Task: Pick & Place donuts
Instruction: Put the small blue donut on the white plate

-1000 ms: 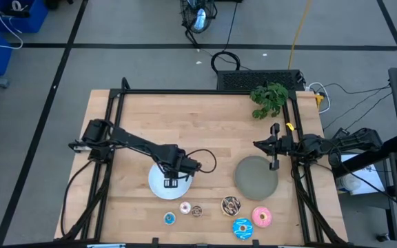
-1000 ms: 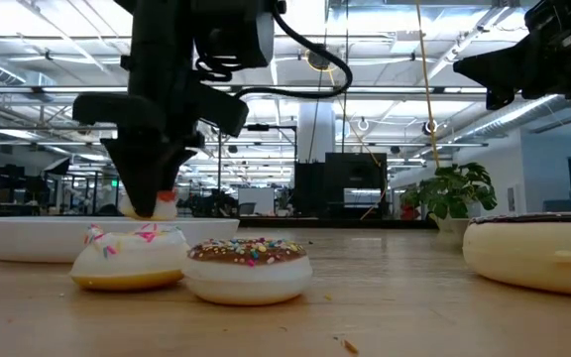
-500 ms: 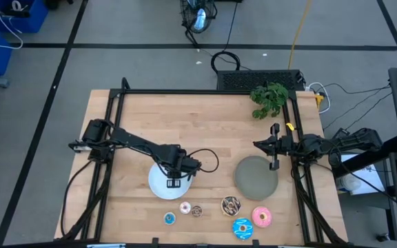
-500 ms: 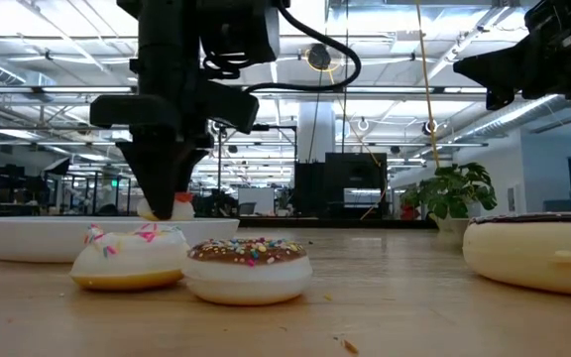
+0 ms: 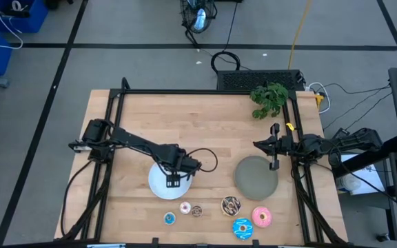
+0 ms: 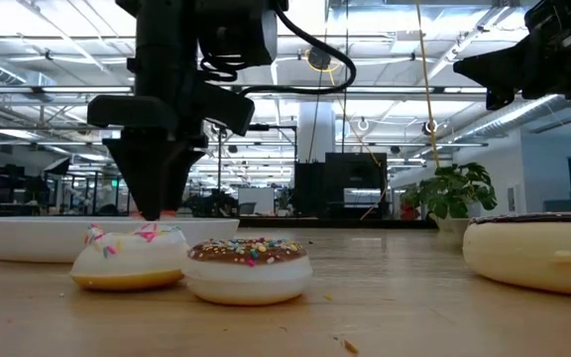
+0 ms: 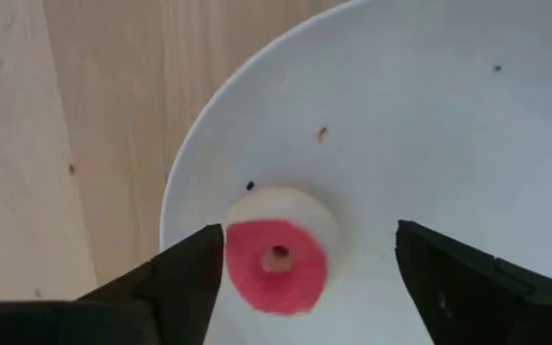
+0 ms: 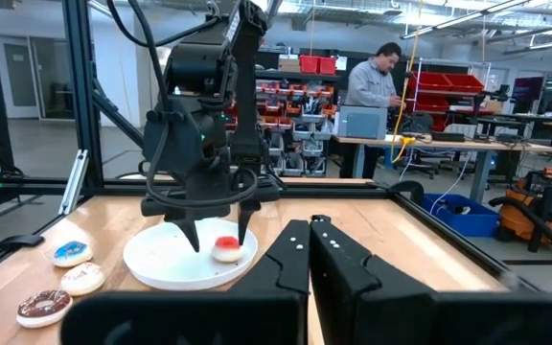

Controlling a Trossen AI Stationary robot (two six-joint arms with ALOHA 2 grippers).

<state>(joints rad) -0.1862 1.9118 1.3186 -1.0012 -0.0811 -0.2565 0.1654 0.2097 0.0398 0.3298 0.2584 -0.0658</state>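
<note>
Left claw [image 7: 300,278]: wide open over white plate [image 7: 468,125], holding nothing
Red donut [image 7: 276,264]: on plate, between fingers, free
Right claw [image 8: 310,254]: shut, empty

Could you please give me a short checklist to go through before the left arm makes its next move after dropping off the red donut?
1. Red donut lies on the white plate: ok, it sits flat near the plate's rim.
2. Left pincer has let go: ok, its fingers stand apart, though one seems close to the donut.
3. Straight lift is free: ok, nothing shows above the left pincer in the high view.
4. Right pincer is out of the way: ok, it hangs shut at the grey plate's far edge.
5. More donuts wait: ok, the white-iced donut and others lie near the table's front edge.
6. Which donut is next: cannot tell.
</note>
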